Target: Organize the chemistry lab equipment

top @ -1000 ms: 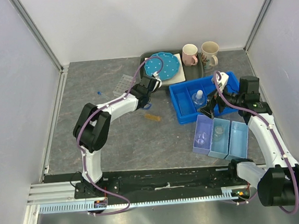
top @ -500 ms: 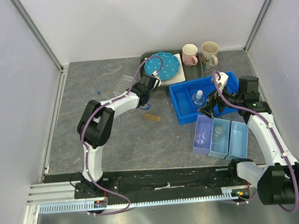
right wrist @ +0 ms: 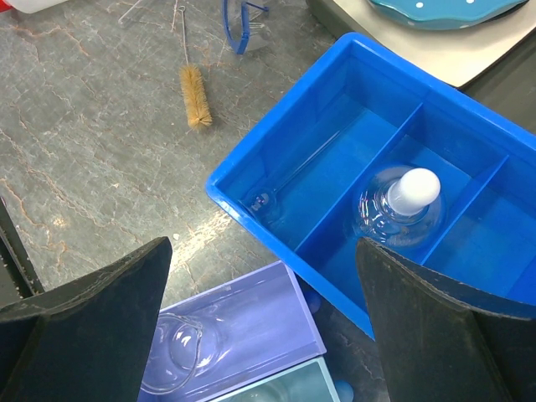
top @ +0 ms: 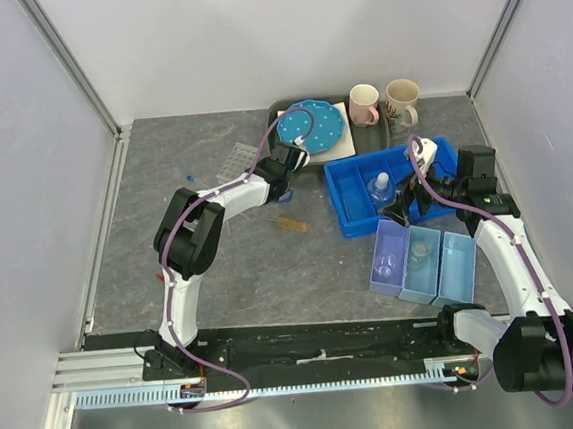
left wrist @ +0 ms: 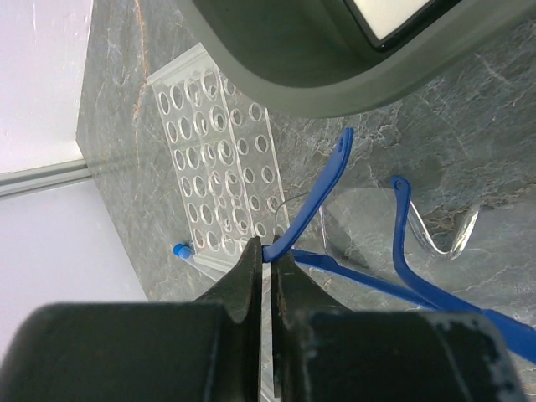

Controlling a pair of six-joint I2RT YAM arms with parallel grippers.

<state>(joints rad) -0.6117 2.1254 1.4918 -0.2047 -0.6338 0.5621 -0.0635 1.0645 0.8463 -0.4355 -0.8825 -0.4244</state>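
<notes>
**Lab bench, mid-task:** The left gripper [left wrist: 266, 249] pinches its two fingers tight on one blue temple arm of a pair of clear-lensed safety glasses [left wrist: 377, 222]. The glasses lie on the grey stone-patterned table [left wrist: 469, 126], just beside the dark tray [left wrist: 335, 75]. Next to the glasses, the clear test-tube rack [left wrist: 213, 167] rests on the table, with a blue-capped tube [left wrist: 180, 249] at its edge.

Across the bench, the right gripper [right wrist: 261, 244] hangs above the near corner of a blue divided bin [right wrist: 276, 121], its jaws spread wide with nothing between them. A white-stoppered glass flask [right wrist: 400, 205] stands in the bin's middle compartment, and a thin glass rod [right wrist: 293, 176] lies in the compartment beside it. A tan-bristled tube brush [right wrist: 194, 84] rests on the table between the bin and the glasses.

Nearer the arms, a small glass flask [right wrist: 176, 356] sits in a lavender bin [right wrist: 251, 310]. One mug [top: 364, 104] and a blue dotted plate [top: 311, 125] stand on the tray at the back, and another mug stands just beside it.
</notes>
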